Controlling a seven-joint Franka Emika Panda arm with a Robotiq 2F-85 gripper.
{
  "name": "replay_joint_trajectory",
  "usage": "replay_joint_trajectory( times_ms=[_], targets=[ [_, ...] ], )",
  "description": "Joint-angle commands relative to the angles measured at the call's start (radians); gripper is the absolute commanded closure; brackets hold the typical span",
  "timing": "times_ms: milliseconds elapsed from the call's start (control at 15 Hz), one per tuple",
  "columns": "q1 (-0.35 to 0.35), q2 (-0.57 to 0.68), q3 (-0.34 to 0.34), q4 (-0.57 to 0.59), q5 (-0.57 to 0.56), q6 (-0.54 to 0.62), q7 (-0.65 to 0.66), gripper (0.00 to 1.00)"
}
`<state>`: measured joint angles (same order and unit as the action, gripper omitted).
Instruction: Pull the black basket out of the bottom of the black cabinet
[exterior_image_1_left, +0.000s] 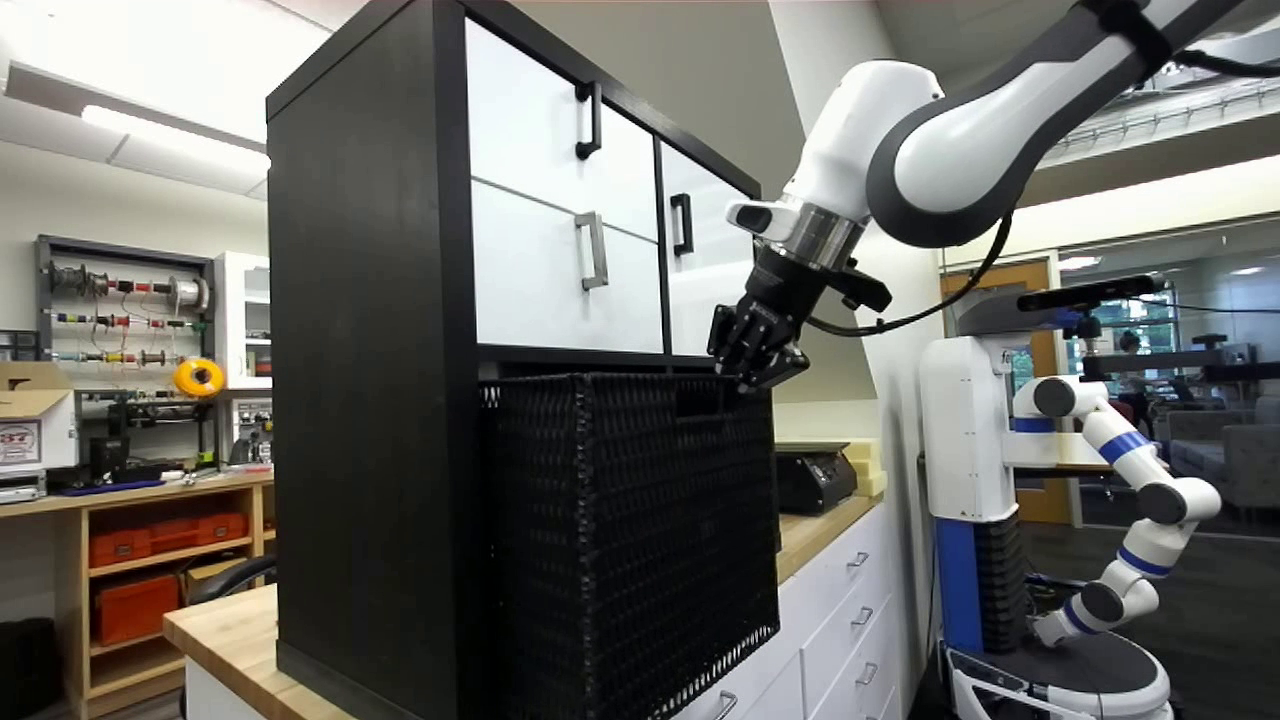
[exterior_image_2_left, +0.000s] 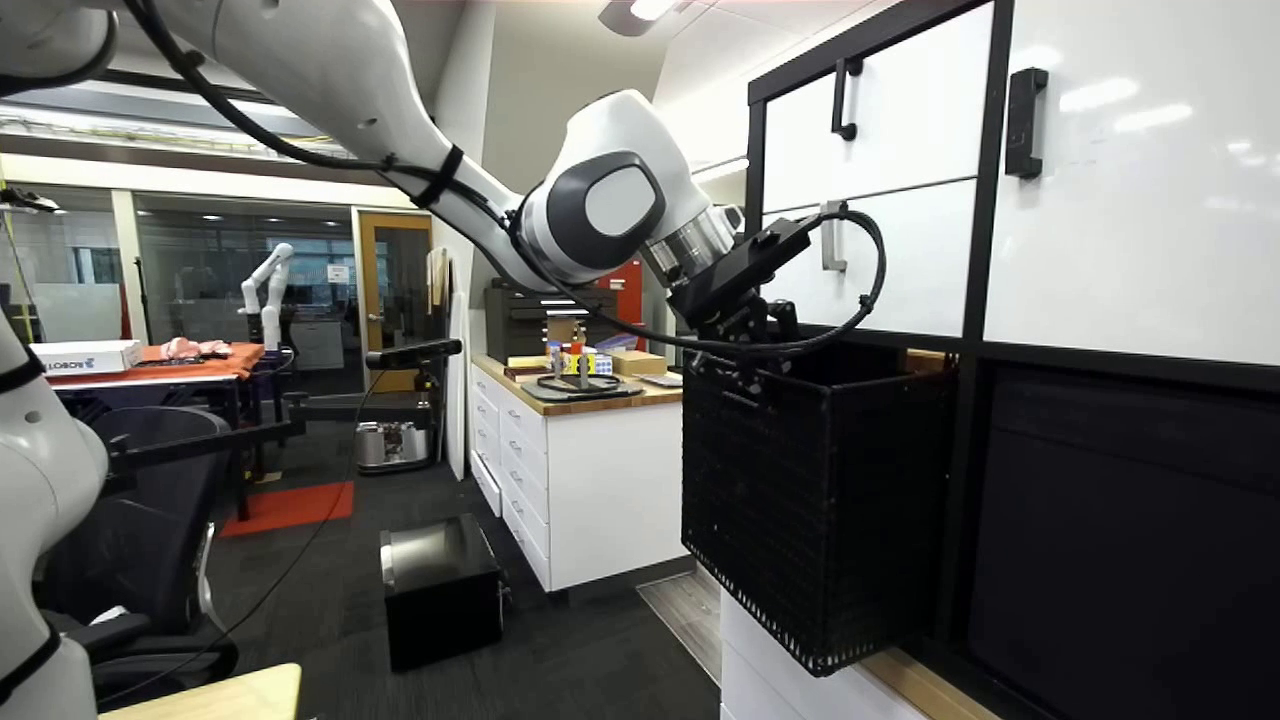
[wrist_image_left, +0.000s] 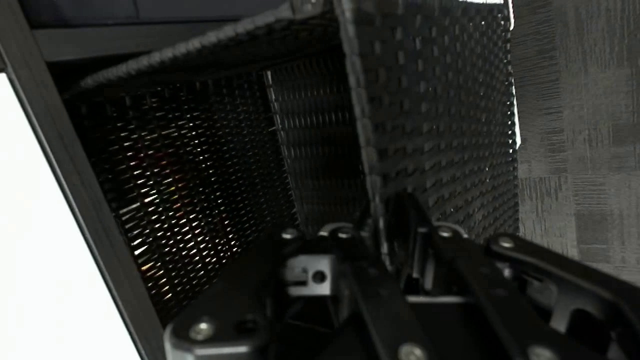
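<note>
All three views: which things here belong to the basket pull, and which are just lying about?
Belong to the job: black basket, partly out; black cabinet; tool, at the basket's rim.
Just lying or standing about: orange spool; office chair; black box; white-and-blue robot.

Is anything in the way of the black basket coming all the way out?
Nothing visible blocks the basket from coming further out of the cabinet. The gripper straddles the basket's front rim. The arm reaches in from the front, above it, so it would probably have to back away too.
</note>
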<state>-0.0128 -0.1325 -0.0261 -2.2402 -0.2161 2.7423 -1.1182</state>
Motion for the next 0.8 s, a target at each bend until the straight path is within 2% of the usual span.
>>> replay_joint_trajectory(
  times_ms=[0,267,533,733],
  targets=[
    [-0.005,-0.079,-0.004,-0.035,-0.034,-0.024,0.064,0.55],
    [-0.006,-0.098,-0.003,-0.02,-0.029,-0.061,0.123,0.29],
    [-0.002,-0.095,0.005,0.038,-0.01,-0.178,0.243,0.04],
    [-0.002,-0.075,0.011,0.131,0.001,-0.353,0.38,0.0]
  ],
)
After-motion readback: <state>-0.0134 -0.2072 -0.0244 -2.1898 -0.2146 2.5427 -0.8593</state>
